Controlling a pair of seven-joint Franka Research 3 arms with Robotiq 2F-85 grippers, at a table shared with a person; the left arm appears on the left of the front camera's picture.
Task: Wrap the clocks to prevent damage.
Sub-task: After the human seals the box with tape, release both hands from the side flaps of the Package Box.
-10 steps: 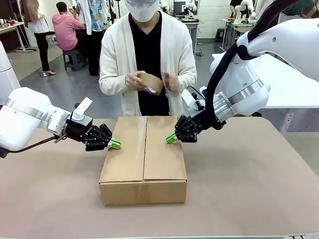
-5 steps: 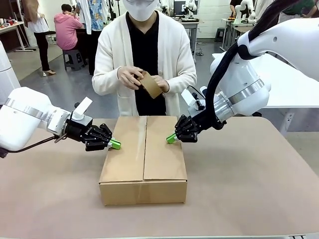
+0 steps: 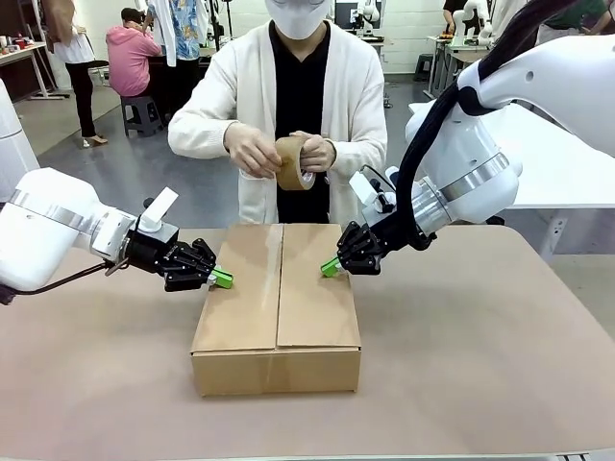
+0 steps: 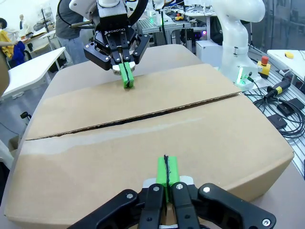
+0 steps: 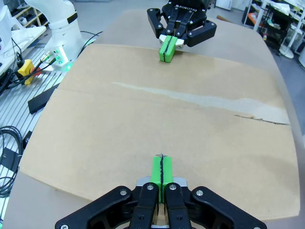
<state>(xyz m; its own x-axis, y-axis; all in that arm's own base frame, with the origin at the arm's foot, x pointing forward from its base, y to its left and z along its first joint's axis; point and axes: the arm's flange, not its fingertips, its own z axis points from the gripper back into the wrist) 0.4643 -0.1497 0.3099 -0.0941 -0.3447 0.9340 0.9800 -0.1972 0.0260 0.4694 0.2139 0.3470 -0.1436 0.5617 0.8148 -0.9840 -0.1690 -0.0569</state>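
The cardboard box (image 3: 277, 312) sits in the middle of the table (image 3: 480, 375), between my two arms. It has a plain brown top, and both flaps are folded down flat. Its long axis runs from my side toward the person on the far side. The seam (image 3: 282, 283) where the flaps meet follows that same line down the middle.

My left gripper (image 3: 222, 278) has its green pads pressed together with nothing between them, and the tips are at the left edge of the box top. My right gripper (image 3: 330, 267) is closed the same way and is also empty. Its tips are on the right flap near the middle of the box's right edge.

Across the table, the person holds a roll of brown tape (image 3: 291, 161) in both hands at chest height, well above the box.

The left wrist camera looks across the lid past my left gripper (image 4: 167, 172) to my right gripper (image 4: 126, 76), whose tips point down onto the cardboard. This view shows the seam (image 4: 133, 119) as a ragged dark gap, with a pale streak just beside it. The front view also shows the seam and the streak.

In the right wrist view my right gripper (image 5: 162, 171) is in the foreground and my left gripper (image 5: 167, 50) is on the opposite edge. The box (image 5: 143, 138) sits wholly on the table, and the seam (image 5: 259, 118) is cracked open only at one end.
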